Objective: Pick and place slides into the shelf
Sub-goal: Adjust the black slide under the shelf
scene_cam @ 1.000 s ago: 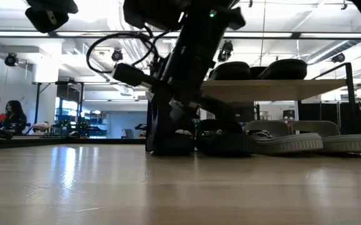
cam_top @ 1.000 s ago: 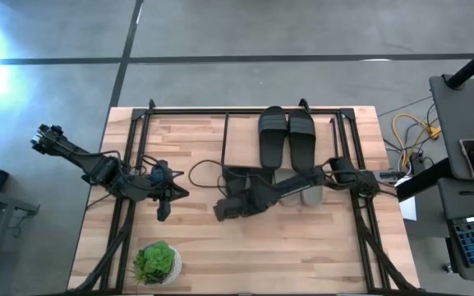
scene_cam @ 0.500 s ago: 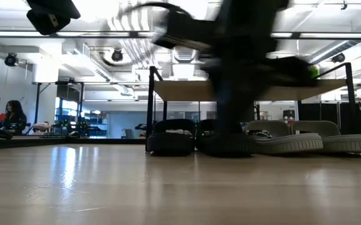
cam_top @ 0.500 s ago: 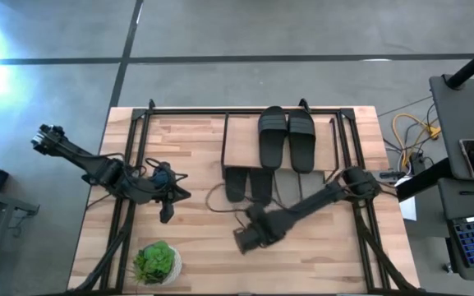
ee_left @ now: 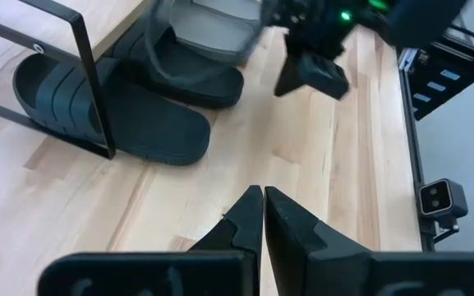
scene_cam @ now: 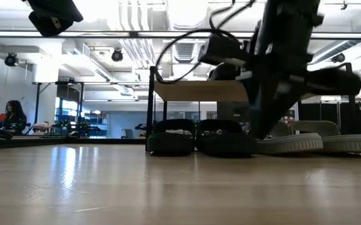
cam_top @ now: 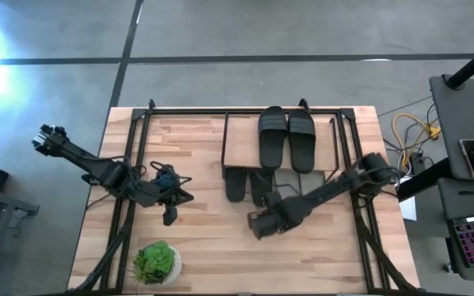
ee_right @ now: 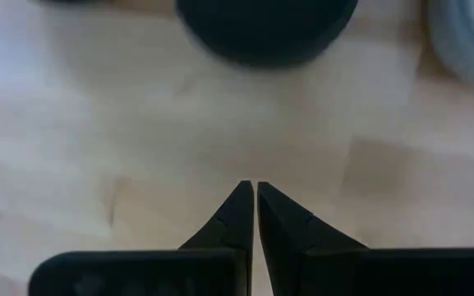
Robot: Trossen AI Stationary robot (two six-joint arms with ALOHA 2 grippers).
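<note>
The shelf stands at the table's far middle, with a black pair of slides on its top board. A second black pair stands on the table under the board, toes toward the near edge, also in the low view. The light grey pair rests beside it to the right, mostly hidden from above. My right gripper is shut, hovering just near of the black pair's toes. My left gripper is shut, left of the shelf, over bare wood.
A green potted plant sits at the near left corner. Black frame rails run along both table sides. Bare wood lies near of the shelf. A person sits far off in the room.
My right gripper has drawn back from the black pair under the shelf toward the near edge, then shifted a little right and toward the far edge. The black pair now shows uncovered under the shelf board. In the low view the right arm has swept from left to right.
</note>
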